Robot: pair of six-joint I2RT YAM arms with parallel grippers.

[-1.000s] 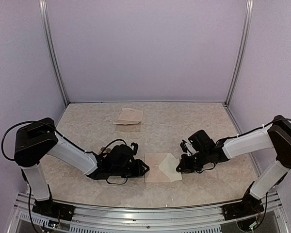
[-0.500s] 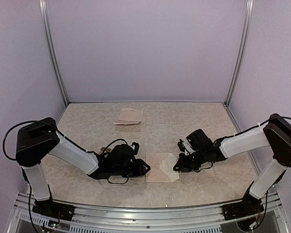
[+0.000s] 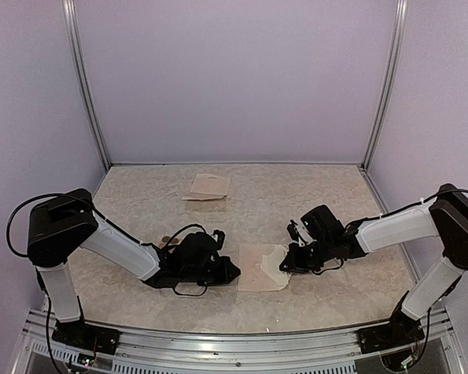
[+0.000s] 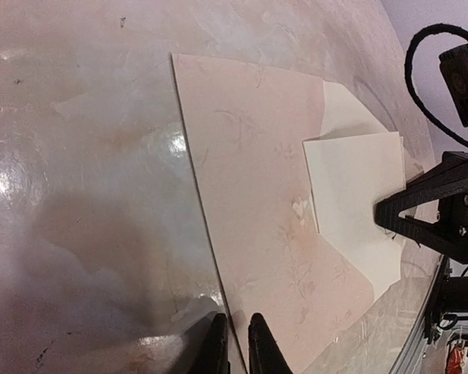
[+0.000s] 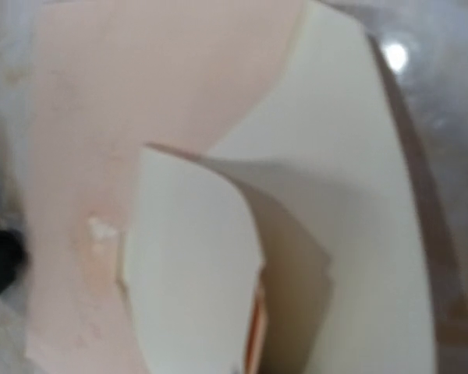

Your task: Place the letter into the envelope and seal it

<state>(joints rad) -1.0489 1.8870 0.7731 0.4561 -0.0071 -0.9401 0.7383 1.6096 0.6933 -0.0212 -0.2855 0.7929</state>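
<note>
While L gripper (image 4: 235,343) nips envelope (image 4: 249,202) at one edge, R gripper (image 3: 284,267) sits opposite.

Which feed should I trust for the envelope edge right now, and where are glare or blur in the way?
Left wrist: sharp on the envelope, but glare spots sit on the table left of it and shadow darkens the area near the fingers. Right wrist: blurred throughout, edges smeared. Top external: evenly lit and clear, though the envelope is small there.
</note>
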